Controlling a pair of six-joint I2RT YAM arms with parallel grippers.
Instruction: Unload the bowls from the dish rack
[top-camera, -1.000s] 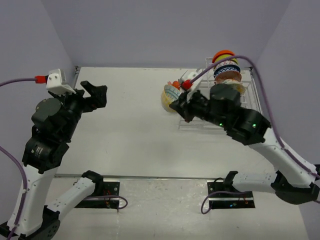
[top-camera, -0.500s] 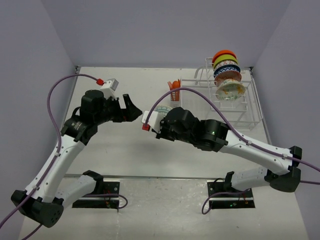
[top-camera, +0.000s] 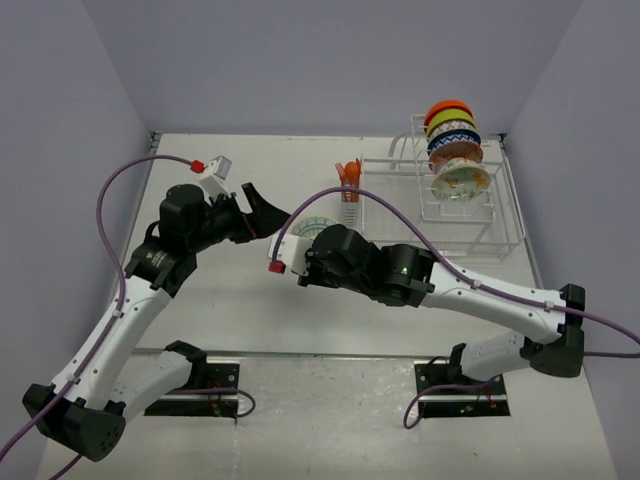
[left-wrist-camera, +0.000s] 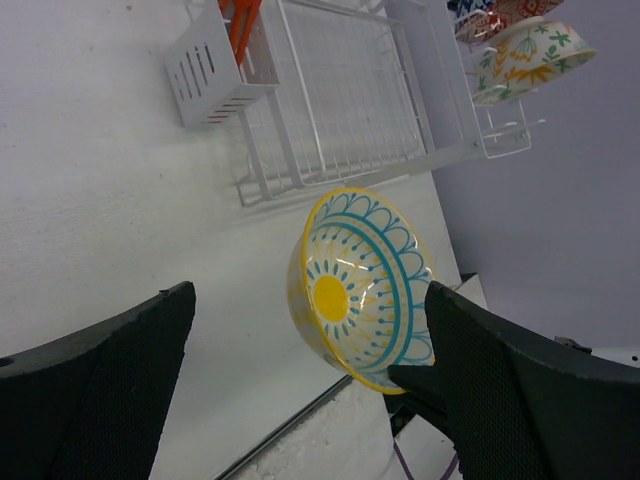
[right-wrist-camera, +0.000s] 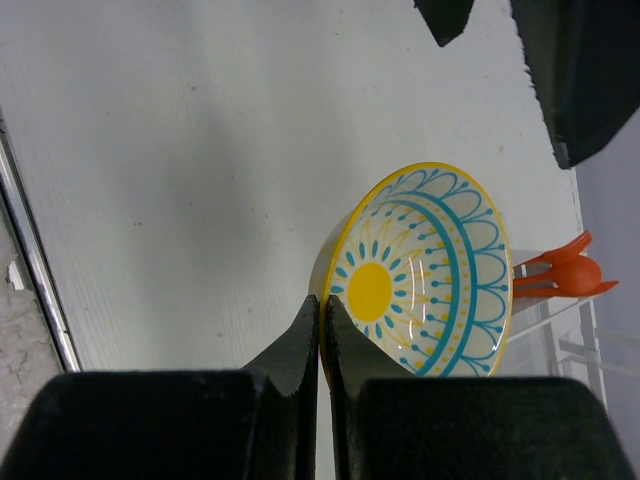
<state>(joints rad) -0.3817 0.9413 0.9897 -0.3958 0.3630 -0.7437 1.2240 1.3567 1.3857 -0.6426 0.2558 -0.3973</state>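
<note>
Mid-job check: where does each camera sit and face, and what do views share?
Top external: above, behind the bases, looking down on the table; left arm and right arm show.
Left wrist: on the left gripper, facing the yellow-rimmed bowl and dish rack; its open fingers flank the frame.
Right wrist: on the right gripper, looking along its shut fingers pinching the bowl's rim.
Shared: all three show that bowl.

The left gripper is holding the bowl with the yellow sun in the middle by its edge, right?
Not quite. It is the right gripper that holds the bowl with the yellow sun by its edge. The right wrist view shows its fingers shut on the rim. The left gripper is open, with the bowl in front of it.
</note>
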